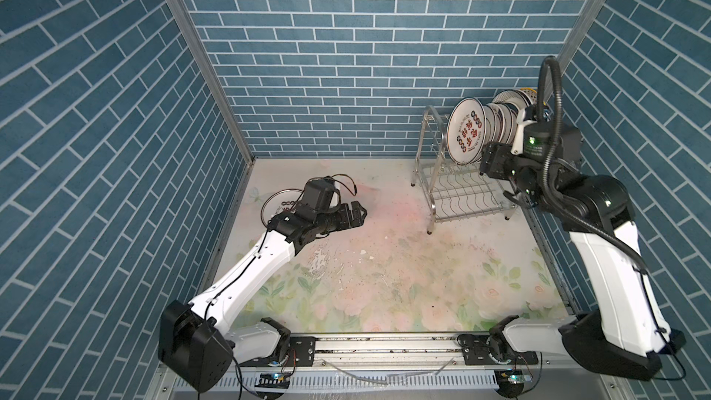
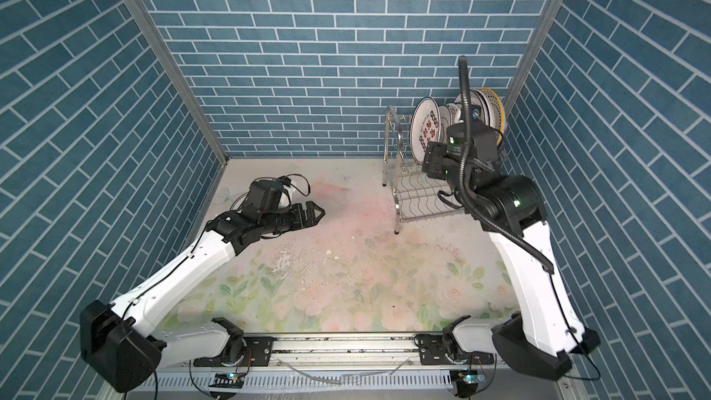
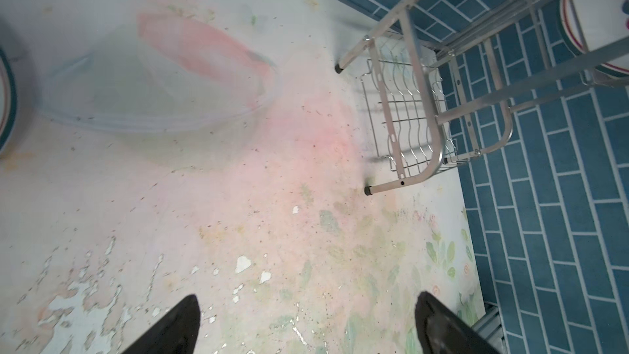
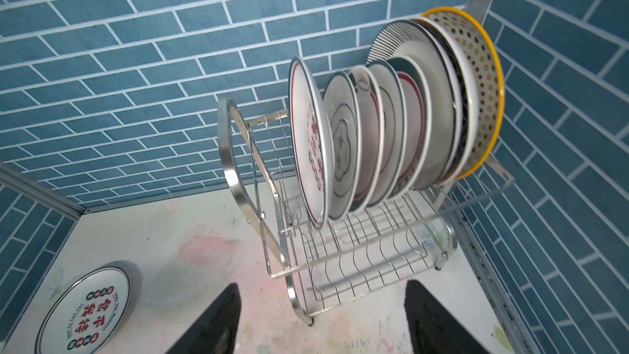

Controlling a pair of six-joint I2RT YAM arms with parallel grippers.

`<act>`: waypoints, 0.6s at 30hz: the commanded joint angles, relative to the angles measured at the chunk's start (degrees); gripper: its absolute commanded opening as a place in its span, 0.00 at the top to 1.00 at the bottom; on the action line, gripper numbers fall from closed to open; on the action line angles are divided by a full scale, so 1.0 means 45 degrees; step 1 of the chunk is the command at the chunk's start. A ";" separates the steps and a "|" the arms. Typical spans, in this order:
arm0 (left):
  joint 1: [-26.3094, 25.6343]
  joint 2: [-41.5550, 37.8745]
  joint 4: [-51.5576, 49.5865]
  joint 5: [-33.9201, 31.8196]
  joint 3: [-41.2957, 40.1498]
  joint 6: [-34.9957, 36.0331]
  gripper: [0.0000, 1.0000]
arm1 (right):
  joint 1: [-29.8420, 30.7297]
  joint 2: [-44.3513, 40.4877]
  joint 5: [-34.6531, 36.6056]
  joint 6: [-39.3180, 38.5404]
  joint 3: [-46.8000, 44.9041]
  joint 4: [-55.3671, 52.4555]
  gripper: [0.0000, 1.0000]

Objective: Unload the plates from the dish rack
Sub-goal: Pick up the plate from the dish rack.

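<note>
Plates [image 4: 391,124]: row upright in top tier of your dish rack [image 4: 228,173], far-right corner.
Loose plate [image 4: 85,311]: flat on table [image 1: 384,263], far left, by L arm.
L claw [image 3: 308,301]: spread wide, empty, over table.
R claw [image 4: 323,286]: spread, nothing betw., facing rack.
</note>
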 commanded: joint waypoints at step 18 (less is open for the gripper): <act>-0.0773 -0.1545 -0.0931 -0.0677 0.0065 0.0406 0.01 | -0.2296 0.4138 -0.3447 0.0219 0.4649 -0.0873 0.31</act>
